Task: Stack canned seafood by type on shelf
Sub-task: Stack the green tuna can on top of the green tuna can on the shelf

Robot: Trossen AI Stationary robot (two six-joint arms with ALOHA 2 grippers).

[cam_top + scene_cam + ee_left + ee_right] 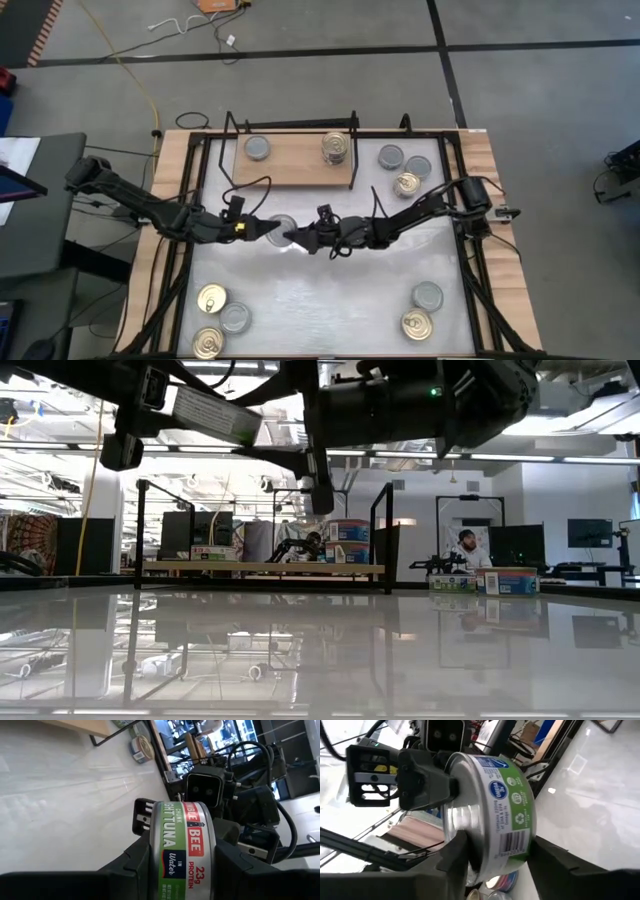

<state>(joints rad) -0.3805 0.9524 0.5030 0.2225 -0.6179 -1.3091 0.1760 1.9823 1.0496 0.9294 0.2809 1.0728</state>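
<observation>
A tuna can (182, 852), nearest the lens in both wrist views, is held off the table (330, 295) at mid-table, its label band running round the side and its flat ends facing up and down. The left gripper (180, 865) clasps it at a moderate opening, one finger on each flat end. The right gripper (492, 852) meets it from the opposite side with its fingers straddling the same can (485, 810); whether they press on it cannot be told. In the overhead view the two grippers face tip to tip, the left gripper (268, 229) and the right gripper (298, 238) with the can (283, 226) between them. The shelf (295, 160) lies beyond the can, toward the far edge, carrying a single grey can (258, 148) and a stack of cans (336, 146). Judged from this, a hand-over is under way; both arms stand about equally near the shelf.
</observation>
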